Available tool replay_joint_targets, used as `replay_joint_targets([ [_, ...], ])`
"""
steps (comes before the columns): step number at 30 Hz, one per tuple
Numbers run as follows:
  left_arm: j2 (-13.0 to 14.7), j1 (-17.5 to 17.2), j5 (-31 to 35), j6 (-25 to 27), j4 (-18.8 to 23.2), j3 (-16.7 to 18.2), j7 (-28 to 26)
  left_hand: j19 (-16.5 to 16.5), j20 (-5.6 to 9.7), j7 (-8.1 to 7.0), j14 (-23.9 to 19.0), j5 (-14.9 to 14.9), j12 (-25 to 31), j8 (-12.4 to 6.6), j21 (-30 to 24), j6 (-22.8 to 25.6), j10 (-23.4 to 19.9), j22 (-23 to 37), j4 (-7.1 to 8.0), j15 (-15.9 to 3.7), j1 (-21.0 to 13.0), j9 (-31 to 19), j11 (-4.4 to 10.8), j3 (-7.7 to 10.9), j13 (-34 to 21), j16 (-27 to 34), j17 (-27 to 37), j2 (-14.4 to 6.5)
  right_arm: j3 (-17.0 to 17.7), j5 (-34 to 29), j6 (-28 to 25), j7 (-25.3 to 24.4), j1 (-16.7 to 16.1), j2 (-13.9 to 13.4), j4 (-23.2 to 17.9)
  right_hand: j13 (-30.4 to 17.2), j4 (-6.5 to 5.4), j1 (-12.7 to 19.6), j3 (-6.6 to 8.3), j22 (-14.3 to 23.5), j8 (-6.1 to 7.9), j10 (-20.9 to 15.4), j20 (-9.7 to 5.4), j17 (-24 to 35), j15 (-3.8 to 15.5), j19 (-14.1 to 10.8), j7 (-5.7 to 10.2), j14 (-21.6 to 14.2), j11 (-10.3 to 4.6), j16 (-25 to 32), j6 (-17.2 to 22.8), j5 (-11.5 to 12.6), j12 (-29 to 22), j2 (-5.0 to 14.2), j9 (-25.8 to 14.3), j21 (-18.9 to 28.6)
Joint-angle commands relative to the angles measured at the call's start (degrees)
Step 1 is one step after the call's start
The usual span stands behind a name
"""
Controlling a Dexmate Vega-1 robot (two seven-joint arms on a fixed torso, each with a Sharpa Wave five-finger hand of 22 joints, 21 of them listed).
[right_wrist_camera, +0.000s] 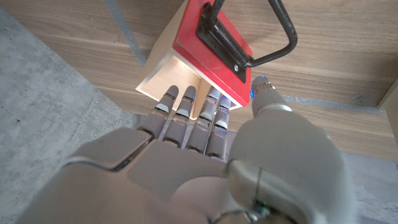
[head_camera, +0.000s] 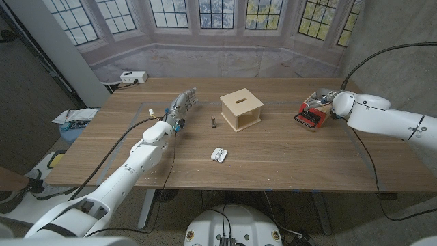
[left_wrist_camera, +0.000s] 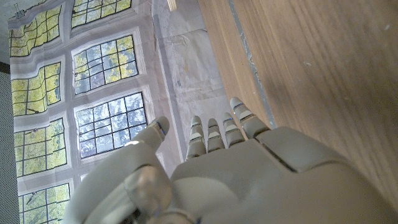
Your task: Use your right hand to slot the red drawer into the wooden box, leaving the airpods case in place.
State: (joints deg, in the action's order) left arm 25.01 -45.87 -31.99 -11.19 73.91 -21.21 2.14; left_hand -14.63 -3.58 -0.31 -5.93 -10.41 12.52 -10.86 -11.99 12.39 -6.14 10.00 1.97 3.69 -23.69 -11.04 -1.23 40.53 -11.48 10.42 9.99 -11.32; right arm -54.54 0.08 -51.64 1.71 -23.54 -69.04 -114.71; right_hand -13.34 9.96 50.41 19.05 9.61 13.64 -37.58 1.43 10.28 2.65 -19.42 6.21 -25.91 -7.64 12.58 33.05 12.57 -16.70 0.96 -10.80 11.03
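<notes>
Red drawer [head_camera: 311, 113] sits way over at the right end of the wooden table [head_camera: 287, 154], well apart from the wooden box [head_camera: 241, 111], which stands near the middle with a slot in its top. Right hand [head_camera: 326, 104] is right up against the drawer on its far side. In the right wrist view the fingers [right_wrist_camera: 186, 118] reach to the drawer's pale wood side just under the red front [right_wrist_camera: 211, 46], and the thumb [right_wrist_camera: 267, 99] comes up next to the black wire handle [right_wrist_camera: 273, 37]. Fingers look close together and pressed at the drawer, but honestly I can't tell if it's actually got a grip on it or is only touching, since the contact side is hidden behind the hand.

Airpods case [head_camera: 218, 154], small and white, lies on the table in front of the box, nearer the robot and apart from everything. There's also a small dark object [head_camera: 213, 122] standing just left of the box.

Left hand [head_camera: 181, 104] is out over the left part of the table with its fingers stretched straight and a little apart, holding nothing; the left wrist view shows the same, fingers [left_wrist_camera: 214, 134] extended beside bare wood.

Off the far left corner there's a white power strip [head_camera: 133, 77], and some papers [head_camera: 75, 116] on a side surface.
</notes>
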Motion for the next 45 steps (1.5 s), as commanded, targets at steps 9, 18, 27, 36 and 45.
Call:
replay_joint_targets([
  [9, 0.46, -0.95, -0.32, 0.36, 1.0, 0.19, -0.72, -0.34, -0.43, 0.16, -0.6, -0.24, -0.01, -0.3, 0.06, 0.49, -0.27, 0.31, -0.25, 0.06, -0.79, -0.13, 0.02, -0.12, -0.14, 0.48, 0.21, -0.02, -2.96, -1.73, -0.73, -2.82, 0.73, 1.05, 1.64, -1.09, -0.54, 2.26, -0.06, 0.07, 0.68, -3.43, -1.01, 0.42, 8.26, -1.61, 0.29, -2.8, -0.39, 0.66, 3.65, 0.66, -2.12, 0.28, -0.41, 0.33],
  [18, 0.33, -0.58, -0.4, 0.35, 0.42, 0.03, -0.28, -0.38, -0.45, 0.27, -0.72, -0.26, -0.03, -0.31, 0.06, 0.59, -0.26, 0.31, -0.31, 0.07, -0.96, -0.13, 0.04, -0.12, -0.14, 0.5, 0.2, -0.02, -4.43, -2.98, -0.17, -3.14, 1.08, 1.37, 3.02, -1.55, -0.64, 3.06, -0.19, 0.07, 0.61, -4.44, -1.31, 0.6, 8.76, -2.25, 0.54, -3.9, -1.17, 0.85, 4.98, 0.62, -2.9, 0.65, -0.43, 0.35],
  [27, 0.16, -0.28, -0.38, 0.48, 0.09, -0.17, 0.02, -0.43, -0.35, 0.09, -0.8, -0.27, 0.01, -0.27, 0.07, 0.68, -0.41, 0.31, -0.31, -0.01, -1.22, -0.14, 0.16, -0.28, -0.15, 0.5, 0.24, 0.05, -5.64, -4.09, 0.28, -3.74, 1.16, 0.82, 3.09, -2.04, -0.92, 3.52, -0.56, 0.08, 0.63, -5.67, -2.19, 0.85, 9.35, -3.53, 1.05, -5.06, -1.48, 1.07, 6.79, 0.5, -3.8, 1.03, -0.46, 0.55],
  [36, -0.16, -0.15, -0.42, 0.39, -0.14, -0.26, 0.11, -0.5, -0.46, 0.17, -0.85, -0.28, -0.04, -0.24, 0.05, 0.69, -0.33, 0.31, -0.29, 0.16, -1.4, -0.15, 0.03, -0.32, -0.15, 0.51, 0.26, -0.03, -5.81, -4.23, 1.77, -6.65, 0.5, 1.19, 4.17, -2.75, -1.11, 4.17, -0.98, 0.14, 0.72, -8.35, -3.6, 1.39, 9.82, -5.71, 1.22, -7.79, -2.16, 1.97, 9.67, 0.33, -5.51, 1.96, -0.46, 0.9],
  [45, -0.38, 0.24, -0.3, 0.31, -0.74, -0.43, 0.41, -0.74, -0.61, 0.29, -1.07, -0.31, -0.02, -0.23, -0.03, 0.71, -0.38, 0.31, -0.31, 0.31, -1.56, -0.15, -0.01, -0.28, -0.15, 0.58, 0.26, -0.09, -6.15, -5.11, 3.29, -9.07, 0.3, 2.04, 5.48, -3.34, -0.76, 5.66, -1.17, 0.22, 0.92, -11.27, -4.13, 1.87, 10.1, -7.0, 2.05, -9.97, -3.04, 2.74, 12.64, 0.17, -7.18, 2.57, -0.42, 0.95],
])
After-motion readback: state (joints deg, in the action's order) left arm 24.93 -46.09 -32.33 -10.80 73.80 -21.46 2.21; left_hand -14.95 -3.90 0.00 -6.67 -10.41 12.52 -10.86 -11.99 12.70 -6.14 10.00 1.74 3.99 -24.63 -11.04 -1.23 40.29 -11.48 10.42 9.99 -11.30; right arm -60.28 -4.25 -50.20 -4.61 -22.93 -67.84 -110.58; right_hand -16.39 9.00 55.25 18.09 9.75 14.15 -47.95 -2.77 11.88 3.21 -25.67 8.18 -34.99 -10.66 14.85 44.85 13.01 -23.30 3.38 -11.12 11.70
